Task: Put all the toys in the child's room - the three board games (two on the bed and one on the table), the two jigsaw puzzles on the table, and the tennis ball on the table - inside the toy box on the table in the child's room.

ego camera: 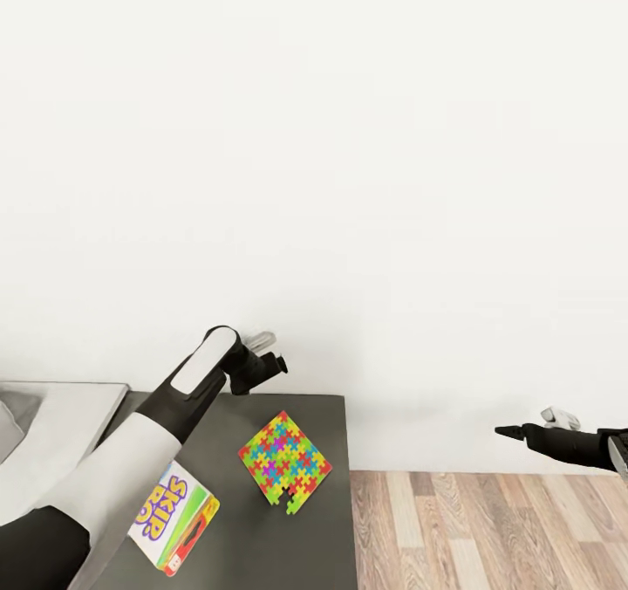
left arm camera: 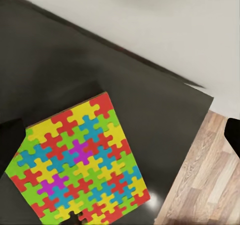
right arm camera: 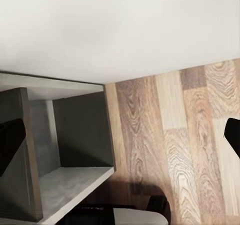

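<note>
Still out on the table: a jigsaw puzzle point(ego camera: 284, 463) and the Skip-Bo box point(ego camera: 173, 514).
Neither toy is boxed yet, by the look of it. The left gripper point(ego camera: 262, 352) hangs above the dark-grey table point(ego camera: 331, 415), jaws apart; the right gripper point(ego camera: 515, 431) is over the wood floor point(ego camera: 488, 529), its state unclear.

The table point(ego camera: 314, 415) shows its dark-grey section, which ends at a straight right edge above the wood floor point(ego camera: 488, 529) and backs onto the white wall. A multicoloured puzzle point(ego camera: 284, 463) lies flat on it, turned cornerwise, near the right edge, with a notch missing at its near corner. Left of the puzzle and nearer, the Skip-Bo box point(ego camera: 173, 520) lies flat on the dark top. At far left a light-grey section point(ego camera: 78, 398) joins it.
</note>
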Robot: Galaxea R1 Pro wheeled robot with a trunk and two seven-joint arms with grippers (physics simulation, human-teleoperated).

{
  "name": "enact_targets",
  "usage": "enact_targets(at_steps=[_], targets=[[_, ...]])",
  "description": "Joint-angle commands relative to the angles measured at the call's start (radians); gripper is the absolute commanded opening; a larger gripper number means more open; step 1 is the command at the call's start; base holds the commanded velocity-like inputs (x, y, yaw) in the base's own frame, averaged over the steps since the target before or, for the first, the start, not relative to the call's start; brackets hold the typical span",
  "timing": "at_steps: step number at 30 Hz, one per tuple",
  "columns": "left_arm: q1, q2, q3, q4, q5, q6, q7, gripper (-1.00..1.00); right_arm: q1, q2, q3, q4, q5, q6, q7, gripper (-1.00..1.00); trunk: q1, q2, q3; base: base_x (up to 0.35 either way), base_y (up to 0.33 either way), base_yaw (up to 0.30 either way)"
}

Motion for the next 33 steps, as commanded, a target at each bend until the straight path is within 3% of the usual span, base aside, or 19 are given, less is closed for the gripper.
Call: enact_targets(at_steps=[1,14,33], targets=[[0.004,0.001,-0.002,0.001,0.006,0.002,0.007,1.0,0.002,0.006,-0.007,-0.001,0.014,0.007,0.007,1.0,0.001,-0.002,-0.002,0.011,0.001,0.0],[0.042,0.002,-0.001,0.006,0.004,0.002,0.004,1.0,0.02,0.037,0.004,-0.002,0.071,0.007,0.006,1.0,0.001,-0.002,-0.002,0.004,0.0,0.0],[0.047,0.002,-0.002,0.006,0.003,0.002,0.003,1.0,0.023,0.04,0.006,-0.007,0.079,0.007,0.008,1.0,0.001,-0.002,-0.002,-0.066,0.0,0.0]])
